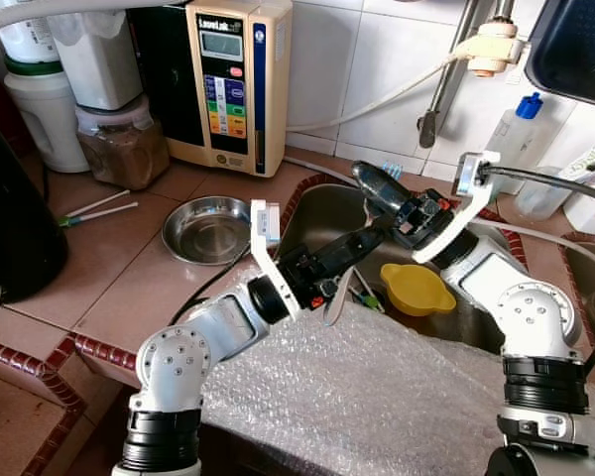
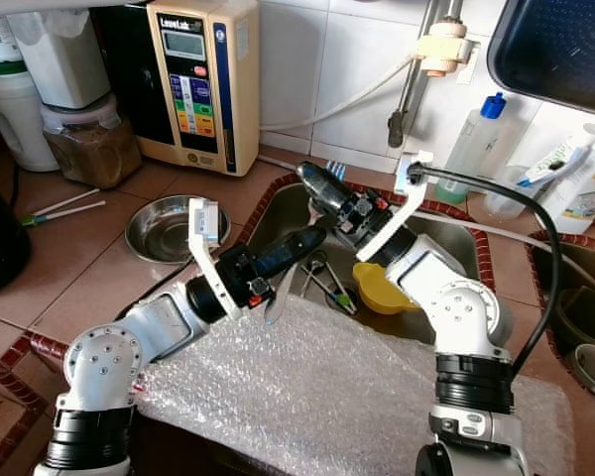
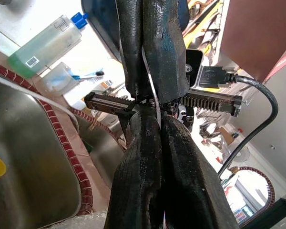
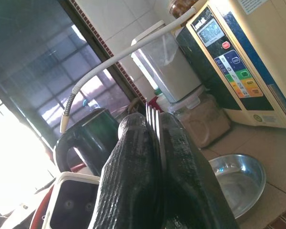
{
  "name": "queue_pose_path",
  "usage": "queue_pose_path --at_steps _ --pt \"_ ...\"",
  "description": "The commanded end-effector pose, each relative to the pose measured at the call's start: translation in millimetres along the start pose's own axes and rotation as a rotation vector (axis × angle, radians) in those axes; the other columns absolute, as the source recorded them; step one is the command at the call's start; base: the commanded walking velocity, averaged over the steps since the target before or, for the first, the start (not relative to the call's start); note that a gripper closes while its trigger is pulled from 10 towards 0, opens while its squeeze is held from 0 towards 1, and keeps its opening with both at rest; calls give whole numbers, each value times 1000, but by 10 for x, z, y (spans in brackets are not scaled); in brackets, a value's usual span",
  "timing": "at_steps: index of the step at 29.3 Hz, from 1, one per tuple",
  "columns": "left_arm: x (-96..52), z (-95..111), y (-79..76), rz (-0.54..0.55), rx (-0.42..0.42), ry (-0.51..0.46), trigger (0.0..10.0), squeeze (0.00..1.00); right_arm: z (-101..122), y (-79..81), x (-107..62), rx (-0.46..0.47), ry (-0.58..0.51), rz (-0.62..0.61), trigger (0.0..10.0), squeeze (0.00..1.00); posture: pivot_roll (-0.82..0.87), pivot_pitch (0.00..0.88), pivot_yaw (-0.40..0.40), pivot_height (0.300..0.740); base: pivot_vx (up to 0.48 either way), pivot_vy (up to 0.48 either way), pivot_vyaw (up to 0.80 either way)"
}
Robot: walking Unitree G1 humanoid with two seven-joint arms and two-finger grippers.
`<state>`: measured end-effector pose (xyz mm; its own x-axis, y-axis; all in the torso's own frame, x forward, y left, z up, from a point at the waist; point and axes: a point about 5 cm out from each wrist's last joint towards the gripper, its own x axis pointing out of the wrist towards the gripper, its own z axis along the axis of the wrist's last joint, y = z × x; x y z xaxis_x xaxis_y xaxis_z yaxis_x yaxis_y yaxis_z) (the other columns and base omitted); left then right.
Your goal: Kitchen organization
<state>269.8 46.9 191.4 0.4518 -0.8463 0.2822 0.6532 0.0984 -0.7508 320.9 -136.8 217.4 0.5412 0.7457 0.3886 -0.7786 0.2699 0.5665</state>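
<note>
Landmark: I use the sink (image 1: 327,213) to place things.
Left gripper (image 2: 312,236): I see it over the sink, fingers pressed tight on a knife (image 2: 276,297) that hangs down by the near edge.
Right gripper (image 1: 367,178): I see it over the back of the sink, fingers squeezed on a fork (image 4: 155,129).
Bowl (image 1: 208,228): on the counter, just left of the sink.
Yellow lid (image 1: 415,290): inside the sink.
Bubble wrap (image 1: 377,397): in front of the sink.
</note>
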Motion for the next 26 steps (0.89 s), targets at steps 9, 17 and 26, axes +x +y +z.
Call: queue_pose_path --at_steps 9,17,26 --pt "-35 70 8 34 57 -19 10000 0 28 -137 -127 -43 -13 -121 0 0 37 0 -27 740 0 0 0" --pt "-40 66 82 103 92 -33 10000 1000 77 -197 -87 -118 -20 -199 0 0 39 0 -27 740 0 0 0" --pt "-60 29 79 105 128 -6 10000 1000 57 -212 60 -245 8 -255 0 0 41 0 -28 740 0 0 0"
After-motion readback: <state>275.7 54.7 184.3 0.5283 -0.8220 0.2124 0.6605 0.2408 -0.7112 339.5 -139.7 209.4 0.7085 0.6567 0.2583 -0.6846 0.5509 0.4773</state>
